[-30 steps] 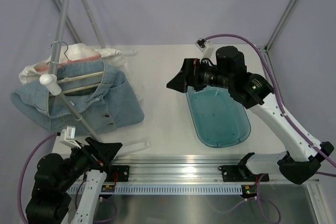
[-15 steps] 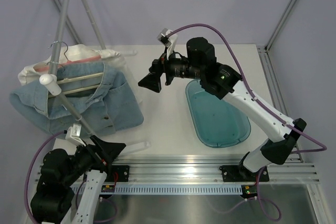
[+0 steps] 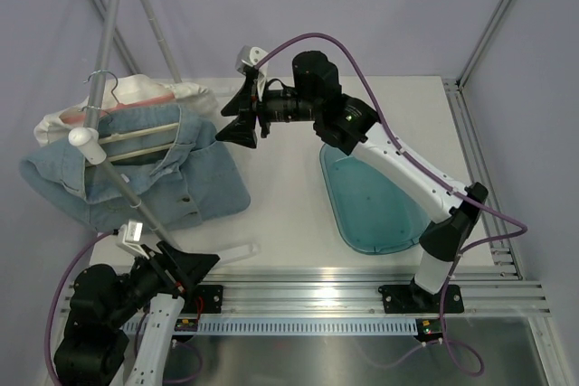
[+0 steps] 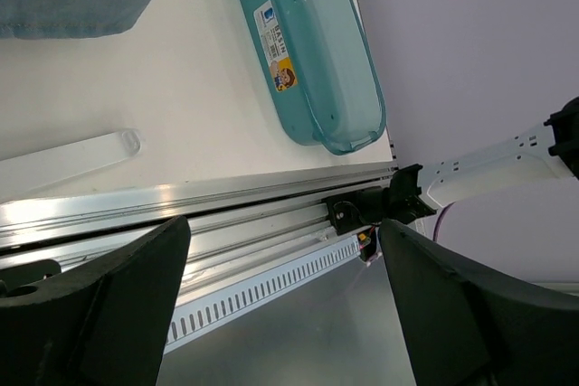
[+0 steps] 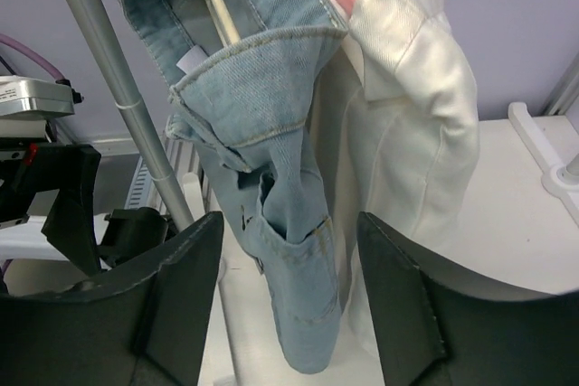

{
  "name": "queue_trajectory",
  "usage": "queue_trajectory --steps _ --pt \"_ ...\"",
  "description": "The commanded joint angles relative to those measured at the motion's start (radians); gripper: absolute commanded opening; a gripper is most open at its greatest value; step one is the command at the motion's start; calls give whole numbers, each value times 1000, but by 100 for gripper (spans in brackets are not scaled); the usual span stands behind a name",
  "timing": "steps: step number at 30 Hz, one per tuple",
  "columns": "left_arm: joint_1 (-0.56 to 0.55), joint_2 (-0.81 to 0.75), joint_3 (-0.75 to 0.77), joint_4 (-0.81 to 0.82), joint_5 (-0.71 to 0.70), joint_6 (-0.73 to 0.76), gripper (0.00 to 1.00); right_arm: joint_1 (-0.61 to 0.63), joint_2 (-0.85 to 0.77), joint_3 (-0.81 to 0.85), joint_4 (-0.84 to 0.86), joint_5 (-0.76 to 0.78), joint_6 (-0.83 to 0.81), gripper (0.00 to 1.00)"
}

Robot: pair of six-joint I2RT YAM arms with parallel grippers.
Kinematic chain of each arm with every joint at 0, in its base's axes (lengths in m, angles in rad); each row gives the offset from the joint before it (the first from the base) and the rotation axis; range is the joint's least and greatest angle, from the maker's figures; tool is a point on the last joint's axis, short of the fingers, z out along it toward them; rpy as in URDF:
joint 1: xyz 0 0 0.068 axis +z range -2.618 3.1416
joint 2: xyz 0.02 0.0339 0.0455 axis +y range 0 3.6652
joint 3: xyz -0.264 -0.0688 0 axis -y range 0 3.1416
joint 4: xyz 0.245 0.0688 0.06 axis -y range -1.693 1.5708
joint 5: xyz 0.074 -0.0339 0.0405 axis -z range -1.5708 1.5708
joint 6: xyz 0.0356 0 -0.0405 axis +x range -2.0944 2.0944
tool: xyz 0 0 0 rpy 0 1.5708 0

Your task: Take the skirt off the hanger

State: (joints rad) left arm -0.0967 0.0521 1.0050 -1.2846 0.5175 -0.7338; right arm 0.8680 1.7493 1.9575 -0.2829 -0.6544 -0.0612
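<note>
Right end effector [image 3: 235,117] swung left to skirt [image 3: 185,178], jaws apart, empty. Best: grip waistband beside hanger [image 3: 137,136], pull gently.

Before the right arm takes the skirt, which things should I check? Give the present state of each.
1. Right gripper, fingers open: ok, spread wide, nothing between them.
2. Aim at denim skirt: ok, it hangs straight ahead in the wrist view.
3. Skirt on hanger: ok, draped over the wooden bars.
4. White garment apart from skirt: not ok, it hangs against it.
5. Clearance to rack pole: cannot tell, it crosses close beside the skirt.
6. Left gripper out of the way: ok, open, low by the rail.
</note>
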Motion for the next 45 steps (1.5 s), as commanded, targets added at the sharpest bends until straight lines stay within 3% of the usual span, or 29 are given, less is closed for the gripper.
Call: queue_trajectory --steps 1,10,23,27,34,37,40,45 --pt "5 -5 -9 28 70 8 89 14 56 101 -12 -54 -69 66" --pt "5 -9 -11 10 84 39 90 37 162 247 -102 -54 -134 65" --pt "5 -15 -29 10 90 47 90 101 197 322 -125 -94 -117 50" --pt "6 -18 -34 5 93 45 90 112 245 395 -140 -114 -83 41" --pt "6 -18 -23 -4 96 47 90 118 315 511 -200 -140 -61 39" --pt "5 -18 -19 -9 95 53 91 121 322 508 -214 -140 -66 28" --pt "6 -20 -22 -12 99 54 91 121 322 508 -242 -136 -81 0" --pt "5 -24 -31 -7 105 53 91 123 277 428 -167 -140 -57 0"
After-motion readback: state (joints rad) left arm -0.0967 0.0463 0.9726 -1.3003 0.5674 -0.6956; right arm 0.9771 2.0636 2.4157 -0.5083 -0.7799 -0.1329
